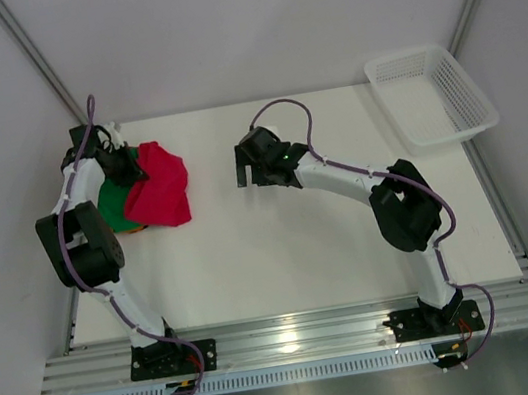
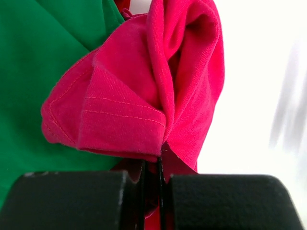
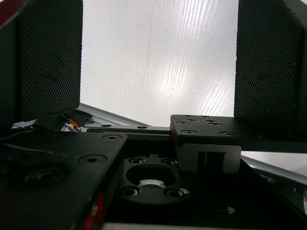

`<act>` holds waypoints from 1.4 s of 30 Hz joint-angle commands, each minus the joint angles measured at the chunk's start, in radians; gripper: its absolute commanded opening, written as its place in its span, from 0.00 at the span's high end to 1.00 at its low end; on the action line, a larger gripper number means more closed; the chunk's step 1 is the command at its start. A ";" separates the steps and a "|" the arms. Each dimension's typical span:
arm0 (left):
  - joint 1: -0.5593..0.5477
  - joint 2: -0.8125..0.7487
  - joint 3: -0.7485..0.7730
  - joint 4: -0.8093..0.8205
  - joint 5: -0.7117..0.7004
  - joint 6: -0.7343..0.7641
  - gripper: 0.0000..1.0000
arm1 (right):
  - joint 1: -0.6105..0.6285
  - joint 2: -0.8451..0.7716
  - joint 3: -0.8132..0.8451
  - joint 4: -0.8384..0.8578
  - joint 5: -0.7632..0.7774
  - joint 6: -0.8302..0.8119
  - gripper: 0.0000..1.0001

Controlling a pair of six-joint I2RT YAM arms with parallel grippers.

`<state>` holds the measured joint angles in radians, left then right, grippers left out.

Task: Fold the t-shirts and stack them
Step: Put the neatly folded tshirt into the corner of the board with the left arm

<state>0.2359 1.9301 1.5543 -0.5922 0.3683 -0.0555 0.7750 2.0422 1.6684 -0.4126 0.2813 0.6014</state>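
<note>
The crimson t-shirt lies bunched at ten o'clock on the surface, half over the green t-shirt. My left fingers are pinched tight on a hemmed fold of it, I judge to draw it off the pile for folding. My right fingers are spread wide and empty over mid-surface, probably placed to take a second corner. The basket sits at two o'clock.

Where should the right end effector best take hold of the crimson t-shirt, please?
Probably its free right edge, from the right: the crimson t-shirt lies bunched on the green t-shirt, the left end effector pinches its left side, and the open right end effector faces that edge.
</note>
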 commanded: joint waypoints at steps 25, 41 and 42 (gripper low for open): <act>-0.003 -0.177 0.230 -0.092 -0.141 0.017 1.00 | 0.023 -0.007 -0.033 0.043 -0.027 0.044 0.03; 0.029 -0.112 0.027 -0.109 -0.396 -0.029 0.99 | 0.029 -0.024 -0.038 -0.003 -0.034 0.005 0.03; 0.036 -0.106 0.032 -0.116 -0.405 -0.043 0.99 | 0.029 -0.022 -0.032 -0.009 -0.036 0.003 0.03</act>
<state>0.2428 1.8126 1.5433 -0.6621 0.0391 -0.0643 0.7967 2.0434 1.6218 -0.3985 0.2531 0.6250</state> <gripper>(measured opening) 0.049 0.972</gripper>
